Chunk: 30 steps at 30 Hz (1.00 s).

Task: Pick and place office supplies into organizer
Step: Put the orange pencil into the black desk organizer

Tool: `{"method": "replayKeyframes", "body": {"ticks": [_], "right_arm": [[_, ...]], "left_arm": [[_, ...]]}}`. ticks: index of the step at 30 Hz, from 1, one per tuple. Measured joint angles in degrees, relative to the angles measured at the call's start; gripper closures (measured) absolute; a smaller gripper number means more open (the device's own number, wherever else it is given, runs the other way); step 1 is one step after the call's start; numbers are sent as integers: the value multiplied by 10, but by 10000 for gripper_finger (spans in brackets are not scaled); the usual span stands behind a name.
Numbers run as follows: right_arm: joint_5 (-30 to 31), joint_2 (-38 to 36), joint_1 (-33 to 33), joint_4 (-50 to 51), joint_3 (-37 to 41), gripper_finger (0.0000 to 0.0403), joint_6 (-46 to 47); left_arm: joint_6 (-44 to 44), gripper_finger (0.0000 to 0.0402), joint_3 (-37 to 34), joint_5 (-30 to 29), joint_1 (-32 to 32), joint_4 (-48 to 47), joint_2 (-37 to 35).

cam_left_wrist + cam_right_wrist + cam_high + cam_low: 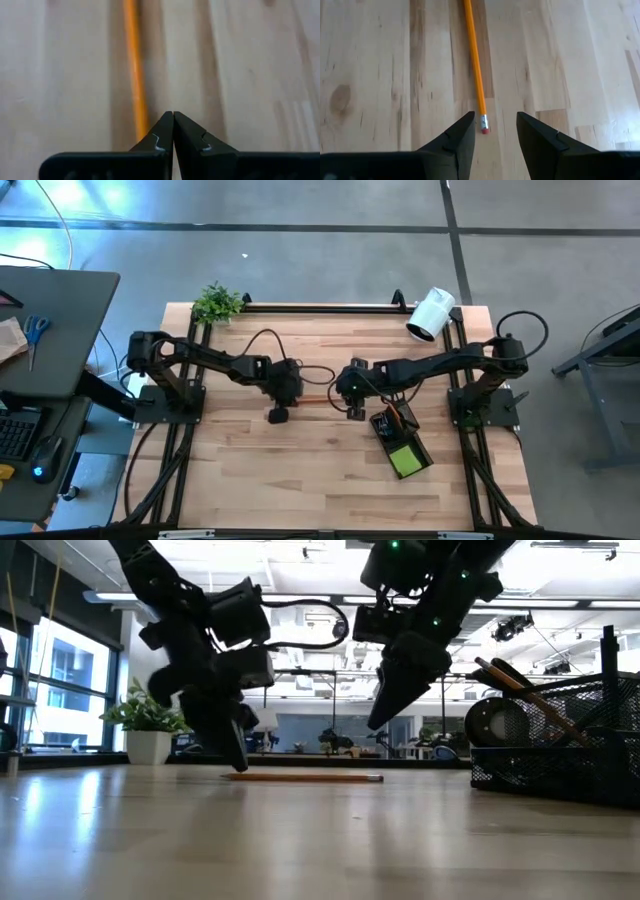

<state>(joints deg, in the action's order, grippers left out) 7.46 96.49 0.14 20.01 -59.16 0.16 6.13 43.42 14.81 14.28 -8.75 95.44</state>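
The orange pencil (pixel 300 777) lies flat on the wooden table between my two grippers. My left gripper (pixel 173 116) is shut and points steeply down at the pencil's (pixel 135 65) far-from-eraser end, low over the table (pixel 238 755). My right gripper (pixel 495 125) is open and hangs above the eraser end (pixel 484 129), which shows between its fingers; in the low view the right gripper (pixel 395 705) is clear of the table. The black mesh organizer (pixel 400 442) stands near the right arm and holds the lime-green pad (pixel 406 461), pens and scissors (pixel 500 725). My left gripper's shut fingers (pixel 155 137) come from above, slanting down, beside the pencil's end (pixel 141 120). The pencil runs under the outer side of one finger. Whether the finger touches the pencil, I cannot tell.
A white cylindrical camera (pixel 430 315) sits at the table's far right corner and a small potted plant (pixel 217 302) at the far left. A grey side desk (pixel 50 330) with blue-handled scissors stands off the table's left. Bare wood lies along the near side.
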Motion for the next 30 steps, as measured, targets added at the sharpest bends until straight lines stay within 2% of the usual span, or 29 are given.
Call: {"method": "replayKeyframes", "body": {"ticks": [3,8,14,18,22,26,30], "right_arm": [[0,0,0,-5,0,265,0],[0,0,0,-12,0,265,-1],[-11,0,1,-9,0,265,-1],[-11,0,3,-7,0,265,9],[-12,0,12,-9,0,265,10],[-4,0,21,-10,0,265,9],[7,0,23,-12,0,265,9]], "left_arm": [[23,401,0,-14,-16,-8,0],[54,396,9,-107,-46,-22,0],[50,326,71,-167,-62,-103,0],[47,272,87,-166,-60,-134,0],[30,238,87,-166,-60,-150,5],[9,230,87,-166,-60,-153,13],[-4,241,87,-168,-60,-153,13]]}}
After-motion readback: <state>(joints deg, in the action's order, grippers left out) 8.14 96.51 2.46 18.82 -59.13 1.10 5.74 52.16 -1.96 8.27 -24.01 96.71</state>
